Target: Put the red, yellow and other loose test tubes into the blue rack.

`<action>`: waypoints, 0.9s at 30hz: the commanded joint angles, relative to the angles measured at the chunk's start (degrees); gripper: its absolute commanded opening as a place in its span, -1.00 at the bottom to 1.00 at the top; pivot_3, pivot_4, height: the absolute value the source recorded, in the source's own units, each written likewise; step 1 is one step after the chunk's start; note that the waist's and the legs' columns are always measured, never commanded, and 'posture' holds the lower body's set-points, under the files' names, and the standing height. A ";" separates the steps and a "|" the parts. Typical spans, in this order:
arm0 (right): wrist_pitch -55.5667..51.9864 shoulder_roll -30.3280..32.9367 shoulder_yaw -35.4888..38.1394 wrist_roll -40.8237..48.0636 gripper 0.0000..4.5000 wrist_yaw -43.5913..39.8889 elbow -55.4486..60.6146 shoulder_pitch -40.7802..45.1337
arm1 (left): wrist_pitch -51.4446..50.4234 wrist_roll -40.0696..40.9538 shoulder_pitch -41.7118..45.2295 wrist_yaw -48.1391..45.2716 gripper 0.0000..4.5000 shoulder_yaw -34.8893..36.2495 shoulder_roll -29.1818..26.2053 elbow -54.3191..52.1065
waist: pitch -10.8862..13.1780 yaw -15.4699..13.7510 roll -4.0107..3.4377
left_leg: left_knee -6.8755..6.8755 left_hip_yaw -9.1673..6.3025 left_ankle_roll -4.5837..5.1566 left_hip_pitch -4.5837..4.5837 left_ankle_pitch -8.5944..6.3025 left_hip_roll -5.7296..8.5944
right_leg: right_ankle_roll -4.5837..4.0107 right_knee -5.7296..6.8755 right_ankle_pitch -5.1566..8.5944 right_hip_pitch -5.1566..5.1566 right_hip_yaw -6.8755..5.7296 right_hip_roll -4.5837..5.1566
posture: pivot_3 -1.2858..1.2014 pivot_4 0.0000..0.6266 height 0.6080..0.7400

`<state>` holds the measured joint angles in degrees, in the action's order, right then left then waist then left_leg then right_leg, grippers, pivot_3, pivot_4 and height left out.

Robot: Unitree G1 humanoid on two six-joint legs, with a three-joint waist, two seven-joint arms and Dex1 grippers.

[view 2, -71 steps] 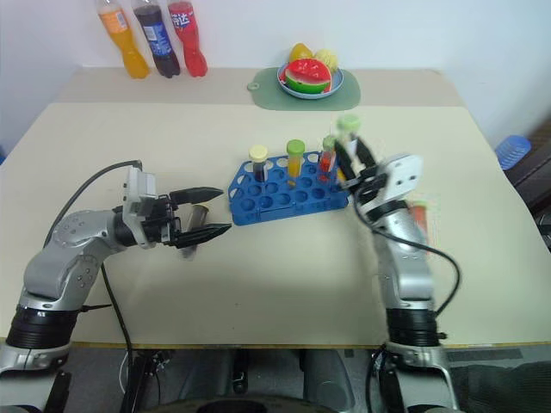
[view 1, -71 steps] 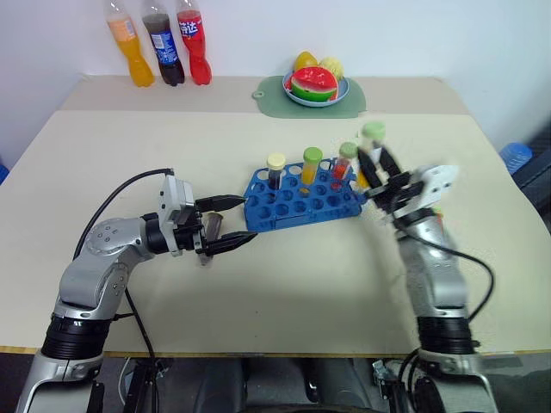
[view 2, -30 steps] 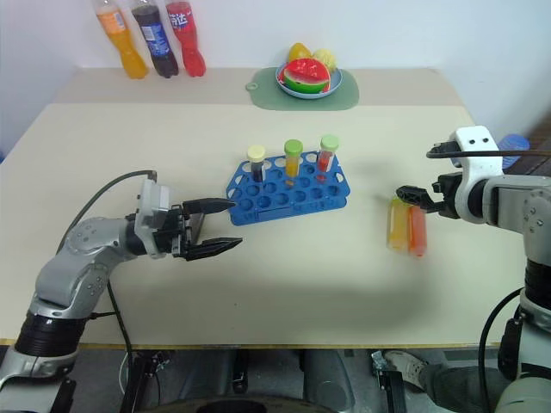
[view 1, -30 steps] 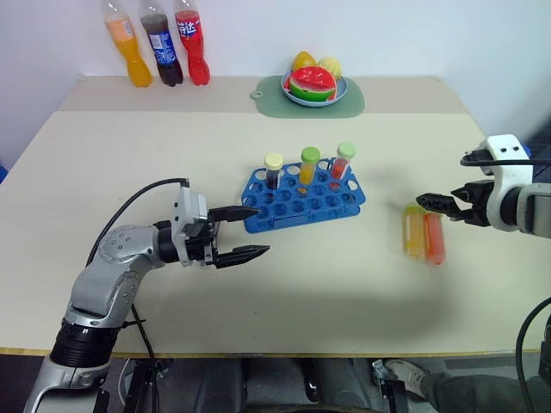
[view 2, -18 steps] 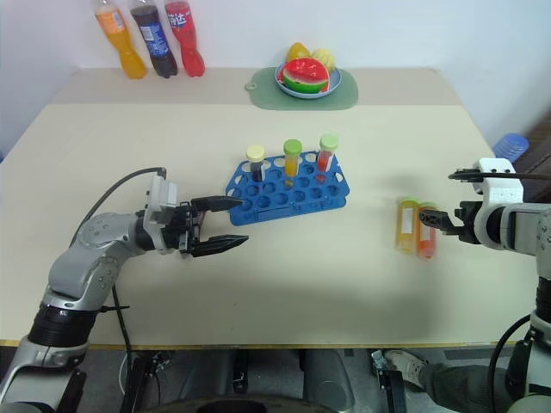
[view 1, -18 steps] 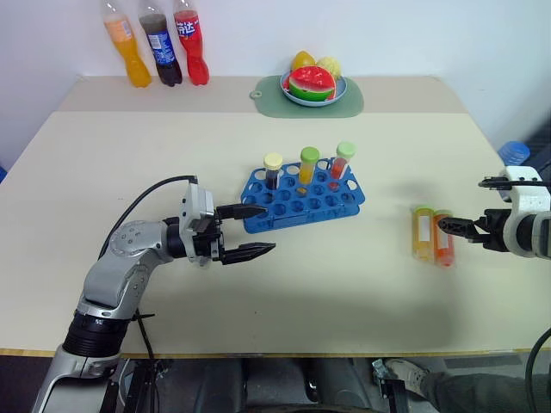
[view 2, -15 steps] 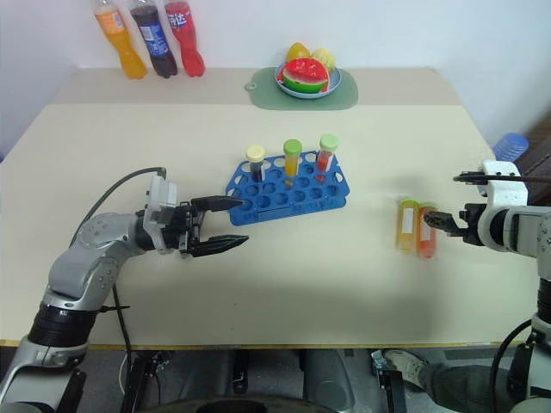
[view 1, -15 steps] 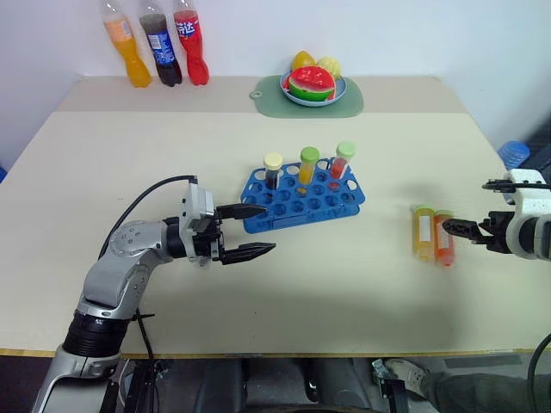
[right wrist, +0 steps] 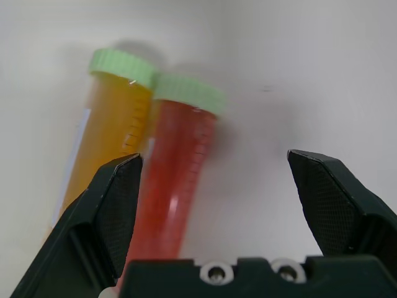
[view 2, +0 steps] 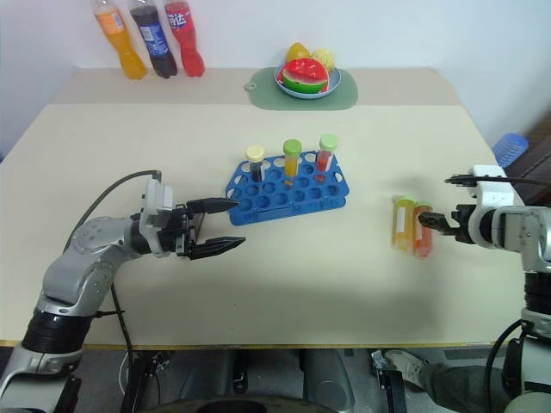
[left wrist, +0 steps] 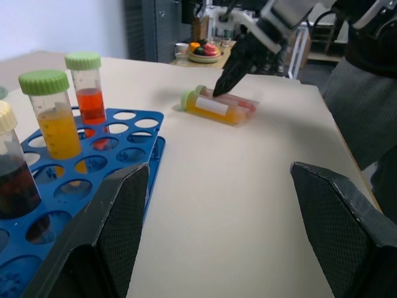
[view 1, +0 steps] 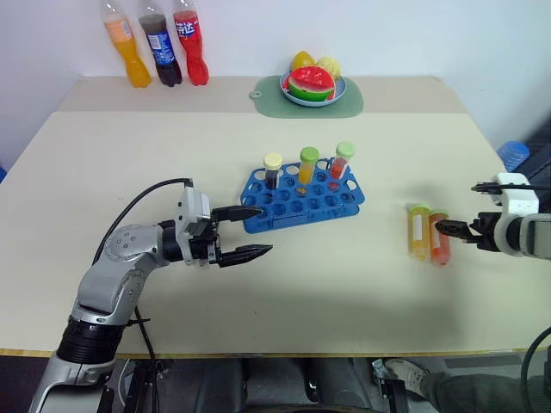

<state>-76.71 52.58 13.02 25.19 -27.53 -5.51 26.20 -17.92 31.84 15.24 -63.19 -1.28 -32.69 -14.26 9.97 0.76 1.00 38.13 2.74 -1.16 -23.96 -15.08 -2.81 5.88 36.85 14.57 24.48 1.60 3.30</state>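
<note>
1. The surface lay bare between both grippers.
2. The blue rack, holding three upright tubes, stood just beyond the left gripper, wide open and empty.
3. Two loose test tubes lay side by side at the right gripper, open, gripping nothing.

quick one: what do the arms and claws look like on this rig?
Both arms are silver-grey metal with black joint rings. Each wrist ends in a white block carrying a claw of two black, pointed fingers with textured inner pads: left claw, right claw. A thin black cable loops from each arm to its wrist block.
</note>
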 commanded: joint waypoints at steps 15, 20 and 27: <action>6.30 -1.65 -4.13 -3.20 -0.66 -2.37 -1.99 1.04 | -0.64 1.13 -1.06 1.45 0.68 1.45 -1.40 -3.52 | -0.01 0.26 0.01 | 0.00 -0.01 0.00 0.03 0.00 -0.02 | 0.01 0.00 -0.01 0.00 0.00 -0.04 | 0.03 -0.52 1.00; 18.10 -2.48 1.98 -1.85 -0.66 -5.77 4.69 -2.33 | -0.57 1.23 -1.54 1.75 0.68 1.83 -1.42 -3.51 | 0.00 0.18 0.01 | 0.00 0.00 0.00 0.02 0.00 -0.02 | 0.02 -0.01 -0.01 0.00 0.00 -0.04 | 0.03 -0.52 1.00; 32.88 -12.88 11.74 10.07 -0.66 -13.53 27.23 -10.73 | 0.84 0.71 -1.75 1.40 0.68 2.07 -1.07 -0.92 | 0.01 -0.01 -0.02 | -0.06 -0.09 0.00 0.02 0.00 -0.05 | 0.06 0.00 0.00 0.00 -0.02 -0.08 | 0.03 -0.52 1.00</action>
<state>-47.44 40.68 22.48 32.74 -40.01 16.65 16.20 -18.31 32.26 13.19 -61.36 -0.35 -33.62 -14.95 9.99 0.75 0.98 38.08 2.66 -1.16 -23.93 -15.08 -2.86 5.94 36.85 14.57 24.47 1.58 3.22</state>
